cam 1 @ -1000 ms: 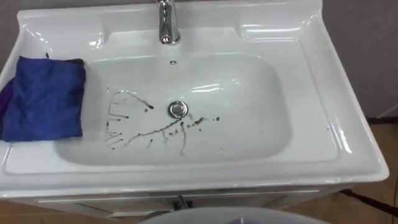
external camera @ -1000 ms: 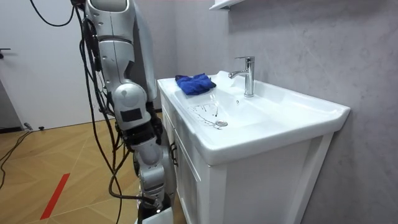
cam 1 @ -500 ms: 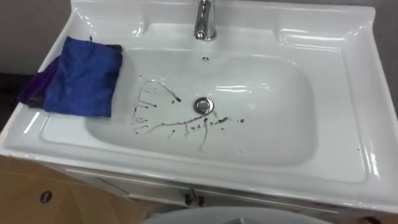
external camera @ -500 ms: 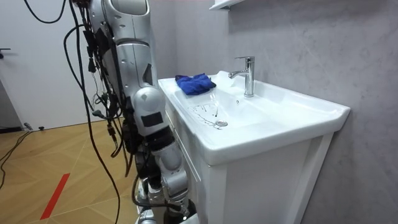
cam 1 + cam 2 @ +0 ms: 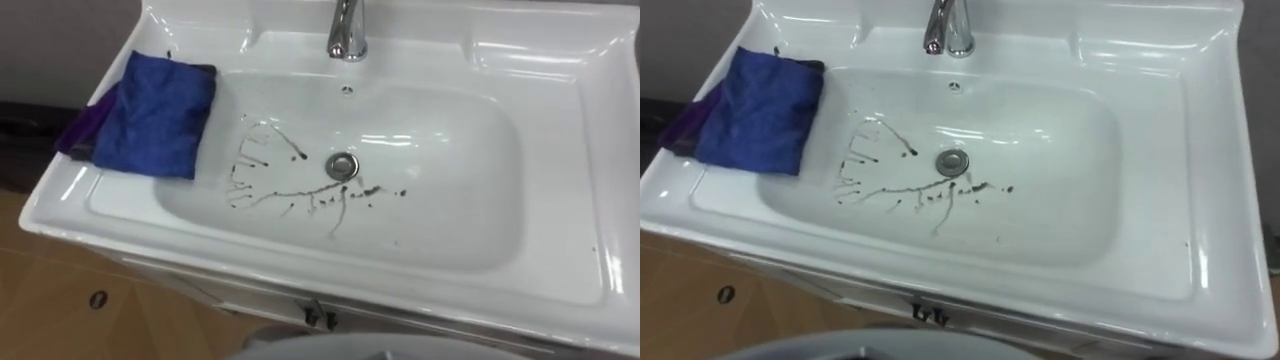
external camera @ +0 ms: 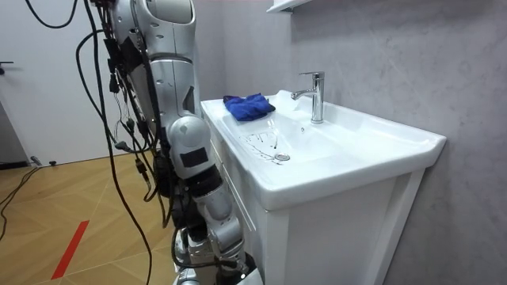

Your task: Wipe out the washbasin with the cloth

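Observation:
A white basin (image 5: 560, 120) (image 5: 1150, 100) (image 6: 348, 166) lies below me, with dark streaks and spots (image 5: 300, 190) (image 5: 905, 185) spread left of and below its metal drain (image 5: 342, 166) (image 5: 952, 161). A folded blue cloth (image 5: 155, 115) (image 5: 758, 108) (image 6: 247, 105) rests on the basin's left ledge, its edge hanging a little over the bowl. In the room view I stand close against the front of the basin cabinet, at the room view's left.
A chrome tap (image 5: 347, 35) (image 5: 948, 32) (image 6: 314, 93) stands at the back middle of the basin. The white cabinet (image 6: 317, 237) carries the basin against a grey wall. Wooden floor (image 5: 60, 320) shows at the lower left, with a red line (image 6: 70, 249) on it.
The eye view has shifted left along the basin, a move of the camera. In the room view I have stepped closer to the cabinet. Cloth and stains lie as before.

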Robot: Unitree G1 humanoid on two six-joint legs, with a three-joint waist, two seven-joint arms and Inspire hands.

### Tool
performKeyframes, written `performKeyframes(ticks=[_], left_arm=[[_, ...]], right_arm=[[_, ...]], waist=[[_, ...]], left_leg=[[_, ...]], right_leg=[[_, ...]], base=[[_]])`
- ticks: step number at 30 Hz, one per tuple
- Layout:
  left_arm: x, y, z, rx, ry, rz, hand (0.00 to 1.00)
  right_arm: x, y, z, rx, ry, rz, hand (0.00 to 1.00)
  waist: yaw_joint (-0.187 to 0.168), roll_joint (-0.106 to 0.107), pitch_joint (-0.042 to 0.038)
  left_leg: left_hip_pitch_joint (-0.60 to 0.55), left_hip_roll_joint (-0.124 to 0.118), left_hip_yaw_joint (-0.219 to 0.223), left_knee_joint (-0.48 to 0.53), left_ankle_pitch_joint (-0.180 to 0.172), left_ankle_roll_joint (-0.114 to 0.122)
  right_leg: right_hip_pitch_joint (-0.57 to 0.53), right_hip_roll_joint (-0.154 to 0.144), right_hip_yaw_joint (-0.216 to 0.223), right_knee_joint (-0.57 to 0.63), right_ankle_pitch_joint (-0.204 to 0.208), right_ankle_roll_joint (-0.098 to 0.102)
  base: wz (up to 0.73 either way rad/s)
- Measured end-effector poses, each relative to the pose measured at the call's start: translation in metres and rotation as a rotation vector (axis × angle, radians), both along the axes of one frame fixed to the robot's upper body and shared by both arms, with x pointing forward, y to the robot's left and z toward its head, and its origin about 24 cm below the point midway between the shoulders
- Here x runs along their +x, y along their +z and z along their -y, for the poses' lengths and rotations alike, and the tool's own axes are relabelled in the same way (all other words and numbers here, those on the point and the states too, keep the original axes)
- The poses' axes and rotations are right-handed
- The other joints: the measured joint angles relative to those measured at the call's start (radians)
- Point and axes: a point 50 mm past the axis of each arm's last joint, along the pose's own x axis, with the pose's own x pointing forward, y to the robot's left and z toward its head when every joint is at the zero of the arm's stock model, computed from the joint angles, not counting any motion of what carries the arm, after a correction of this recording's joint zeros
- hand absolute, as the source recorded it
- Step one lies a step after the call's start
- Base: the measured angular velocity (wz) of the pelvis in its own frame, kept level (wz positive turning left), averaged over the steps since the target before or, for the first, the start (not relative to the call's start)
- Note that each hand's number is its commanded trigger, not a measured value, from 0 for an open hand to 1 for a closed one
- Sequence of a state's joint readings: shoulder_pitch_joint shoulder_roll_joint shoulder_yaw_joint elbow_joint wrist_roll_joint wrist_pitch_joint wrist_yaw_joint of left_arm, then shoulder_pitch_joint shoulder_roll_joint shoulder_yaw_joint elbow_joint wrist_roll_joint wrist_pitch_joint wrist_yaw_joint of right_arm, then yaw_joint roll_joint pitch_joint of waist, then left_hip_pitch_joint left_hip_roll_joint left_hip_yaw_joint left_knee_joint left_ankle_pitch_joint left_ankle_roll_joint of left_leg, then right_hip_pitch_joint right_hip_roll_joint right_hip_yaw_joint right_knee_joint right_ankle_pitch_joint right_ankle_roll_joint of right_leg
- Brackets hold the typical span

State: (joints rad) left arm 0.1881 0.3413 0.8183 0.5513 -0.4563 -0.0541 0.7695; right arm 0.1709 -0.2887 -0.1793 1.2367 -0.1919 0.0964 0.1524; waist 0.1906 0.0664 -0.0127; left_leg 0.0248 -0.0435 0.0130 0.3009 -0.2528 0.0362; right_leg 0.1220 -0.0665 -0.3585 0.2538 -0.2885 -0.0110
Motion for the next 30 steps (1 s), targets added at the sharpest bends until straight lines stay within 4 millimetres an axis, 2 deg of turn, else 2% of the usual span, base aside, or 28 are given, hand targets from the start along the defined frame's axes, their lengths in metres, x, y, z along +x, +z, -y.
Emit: performKeyframes(ticks=[4, 8, 13, 15, 19, 21, 24, 26, 28, 30], left_arm=[[0.018, 0.029, -0.002, 0.119, -0.025, 0.094, 0.00], [0.027, 0.047, -0.001, 0.200, -0.049, 0.124, 0.00], [0.055, 0.071, 0.014, 0.361, -0.192, 0.113, 0.00], [0.061, 0.075, 0.018, 0.379, -0.225, 0.125, 0.00], [0.072, 0.084, 0.026, 0.423, -0.324, 0.134, 0.00], [0.083, 0.083, 0.036, 0.452, -0.404, 0.094, 0.00], [0.099, 0.086, 0.054, 0.527, -0.552, 0.024, 0.00], [0.105, 0.084, 0.060, 0.540, -0.608, 0.000, 0.00], [0.111, 0.081, 0.069, 0.550, -0.672, -0.029, 0.00], [0.116, 0.077, 0.075, 0.560, -0.726, -0.059, 0.00]], right_arm=[[-0.004, -0.001, -0.003, 0.024, -0.028, 0.003, 0.00], [-0.009, -0.002, -0.007, 0.054, -0.033, -0.006, 0.00], [-0.006, -0.004, -0.012, 0.074, 0.047, -0.026, 0.00], [-0.004, -0.004, -0.013, 0.081, 0.053, -0.020, 0.00], [-0.005, -0.004, -0.013, 0.085, 0.060, -0.022, 0.00], [-0.009, -0.005, -0.015, 0.093, 0.074, -0.039, 0.00], [-0.011, -0.006, -0.019, 0.115, 0.085, -0.054, 0.00], [-0.011, -0.007, -0.020, 0.116, 0.085, -0.054, 0.00], [-0.012, -0.007, -0.020, 0.117, 0.092, -0.062, 0.00], [-0.012, -0.007, -0.021, 0.122, 0.105, -0.071, 0.00]], waist=[[-0.011, 0.002, -0.0005], [-0.026, 0.008, -0.0006], [-0.047, 0.017, 0.0106], [-0.057, 0.019, 0.0158], [-0.080, 0.017, 0.0154], [-0.090, 0.008, 0.0135], [-0.095, -0.008, 0.0208], [-0.106, -0.016, 0.0220], [-0.128, -0.020, 0.0189], [-0.132, -0.024, 0.0179]], left_leg=[[-0.001, -0.001, -0.007, 0.000, 0.000, 0.001], [0.001, 0.000, -0.007, -0.001, 0.000, 0.002], [0.001, 0.000, 0.006, -0.012, 0.000, 0.002], [0.001, 0.001, 0.013, -0.017, 0.000, 0.003], [0.014, 0.001, 0.027, -0.031, 0.004, 0.005], [0.015, 0.000, 0.026, -0.030, 0.004, 0.005], [0.015, 0.000, 0.028, -0.030, 0.004, 0.005], [0.015, 0.003, 0.028, -0.029, 0.004, 0.005], [0.015, 0.004, 0.030, -0.028, 0.004, 0.005], [0.018, 0.007, 0.038, -0.029, 0.004, 0.005]], right_leg=[[-0.003, -0.002, 0.003, 0.005, -0.001, 0.002], [-0.004, 0.001, 0.015, 0.005, -0.001, 0.002], [-0.017, 0.001, 0.029, 0.019, -0.001, 0.001], [-0.023, 0.001, 0.035, 0.021, -0.001, 0.001], [-0.024, 0.001, 0.053, 0.019, -0.001, 0.001], [-0.022, 0.000, 0.054, 0.019, -0.001, 0.002], [-0.022, 0.001, 0.057, 0.019, -0.001, 0.002], [-0.022, 0.001, 0.058, 0.019, -0.001, 0.002], [-0.022, 0.002, 0.060, 0.019, -0.001, 0.002], [-0.022, 0.007, 0.069, 0.019, 0.000, 0.001]], base=[[0.01], [-0.06], [-0.06], [-0.15], [-0.11], [-0.04], [0.00], [-0.02], [0.00], [-0.10]])
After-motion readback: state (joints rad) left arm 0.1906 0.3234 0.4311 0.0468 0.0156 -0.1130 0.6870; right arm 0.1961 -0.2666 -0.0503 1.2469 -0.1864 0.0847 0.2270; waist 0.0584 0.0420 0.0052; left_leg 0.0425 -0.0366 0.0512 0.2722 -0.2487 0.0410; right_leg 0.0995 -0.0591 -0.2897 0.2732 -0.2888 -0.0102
